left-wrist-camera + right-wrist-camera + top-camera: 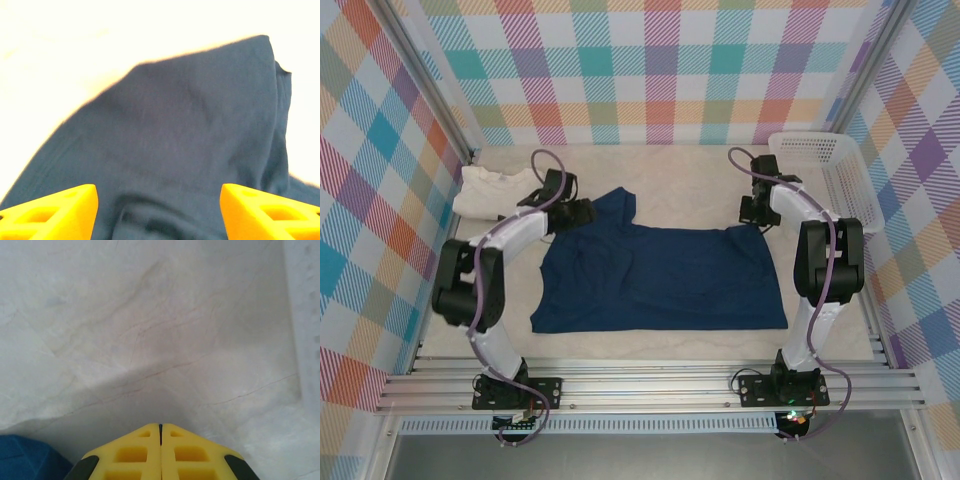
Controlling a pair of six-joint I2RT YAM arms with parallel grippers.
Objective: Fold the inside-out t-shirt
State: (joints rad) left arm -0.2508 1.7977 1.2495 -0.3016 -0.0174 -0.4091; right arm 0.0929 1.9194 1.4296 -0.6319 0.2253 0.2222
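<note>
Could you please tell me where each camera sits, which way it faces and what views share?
Top external: above and behind the left arm and right arm, looking down on table, navy shirt, cream shirt, basket.
Left wrist: on the left arm, facing the bunched navy shirt; open left tool shows.
Right wrist: on the right arm, facing bare table; shut right tool shows.
Shared: all three see the navy shirt.

Cream shirt [485,192] crumpled far-left on marble tbl [680,180]; white basket [847,180] far-right by plaid wall [660,70].
</note>
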